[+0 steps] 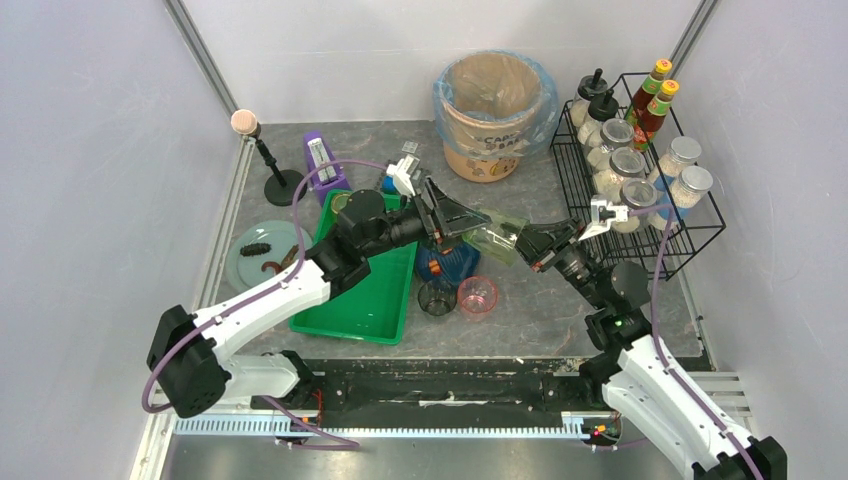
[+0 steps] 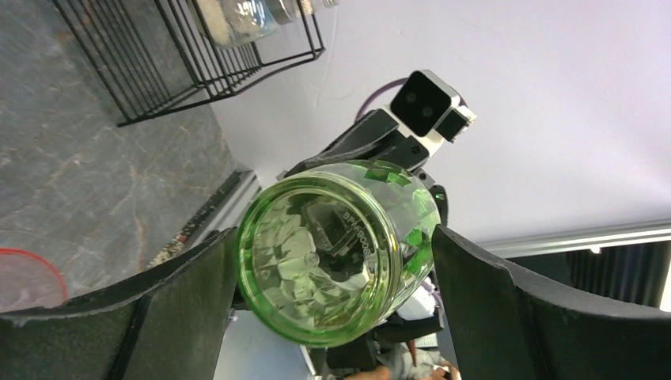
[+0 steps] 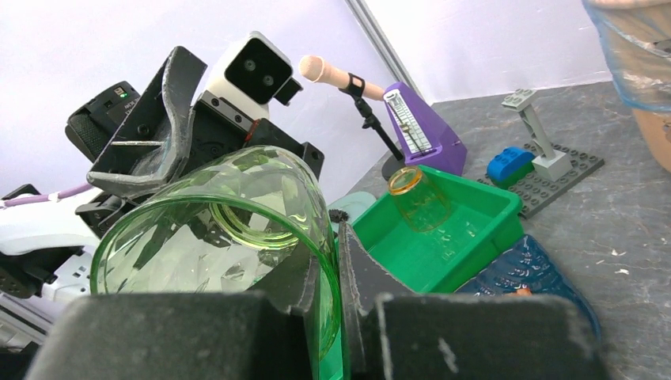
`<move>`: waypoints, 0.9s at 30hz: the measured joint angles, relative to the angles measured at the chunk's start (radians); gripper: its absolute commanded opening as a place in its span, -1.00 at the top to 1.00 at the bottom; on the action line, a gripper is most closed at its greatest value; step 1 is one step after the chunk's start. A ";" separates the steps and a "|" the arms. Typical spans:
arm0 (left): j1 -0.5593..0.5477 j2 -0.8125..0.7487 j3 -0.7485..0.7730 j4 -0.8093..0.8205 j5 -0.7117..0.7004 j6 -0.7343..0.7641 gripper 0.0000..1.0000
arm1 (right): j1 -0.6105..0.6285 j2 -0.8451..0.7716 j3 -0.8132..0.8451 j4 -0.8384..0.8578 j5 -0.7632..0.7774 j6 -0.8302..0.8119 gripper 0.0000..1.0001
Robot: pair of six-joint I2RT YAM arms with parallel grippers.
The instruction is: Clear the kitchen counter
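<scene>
The right hand [image 3: 332, 265] is pinching the rim of a green glass [image 2: 332, 253] in mid-air above the grey bench [image 1: 545, 300] while the left hand [image 1: 478, 225] is gaping wide around its base, so releasing before that hand closes could be dropping and shattering it.

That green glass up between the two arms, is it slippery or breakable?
Probably slippery: the green glass looks smooth and shiny, pinched only at its rim by the right gripper. Likely rigid but breakable if dropped. Being round, it would probably roll if laid sideways.
</scene>
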 measured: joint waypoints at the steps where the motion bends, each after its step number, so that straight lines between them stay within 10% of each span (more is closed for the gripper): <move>1: -0.006 0.006 -0.001 0.012 0.000 -0.012 -0.81 | 0.000 0.005 -0.003 0.014 -0.002 0.002 1.00; 7: -0.015 0.014 -0.033 0.097 -0.013 -0.082 -0.04 | -0.001 0.038 -0.016 0.089 -0.020 0.009 0.96; 15: -0.010 -0.005 -0.029 0.028 -0.085 -0.029 0.60 | -0.001 0.054 -0.026 0.089 -0.024 -0.017 0.23; 27: 0.130 -0.034 0.283 -0.607 -0.478 0.527 0.78 | -0.001 0.011 -0.002 -0.197 0.055 -0.248 -0.95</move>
